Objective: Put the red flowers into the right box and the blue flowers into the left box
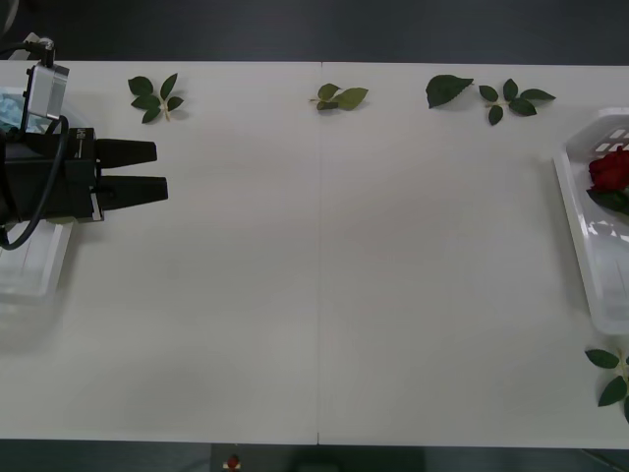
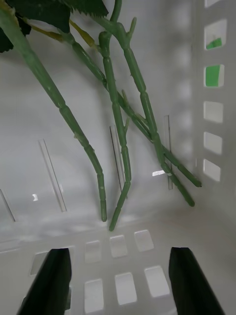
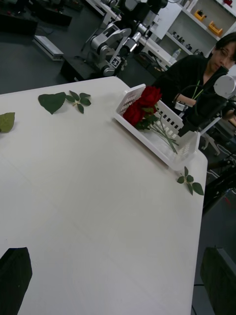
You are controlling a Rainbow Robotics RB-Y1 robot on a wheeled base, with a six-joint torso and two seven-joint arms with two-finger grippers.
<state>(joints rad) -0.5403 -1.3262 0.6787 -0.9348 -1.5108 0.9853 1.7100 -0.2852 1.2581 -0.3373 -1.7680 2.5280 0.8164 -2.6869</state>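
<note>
The red flowers (image 1: 610, 169) lie in the right box (image 1: 578, 236) at the table's right edge, blooms toward the far end. In the left wrist view the red flowers (image 3: 142, 105) fill the far part of the right box (image 3: 147, 139), stems trailing toward its near end. My right gripper (image 2: 120, 251) is open inside the right box (image 2: 212, 123), just short of the green stem ends (image 2: 119, 147), holding nothing. My left gripper (image 1: 161, 171) hangs open over the left box (image 1: 41, 264), fingers pointing at the table's middle. A bit of pale blue flowers (image 1: 8, 108) shows behind that arm.
Loose green leaf sprigs lie along the table's far edge (image 1: 155, 96), (image 1: 339, 96), (image 1: 449, 89), (image 1: 513, 99). Another sprig (image 1: 611, 374) sits near the front right corner. The wide white table (image 1: 324, 275) stretches between the two boxes.
</note>
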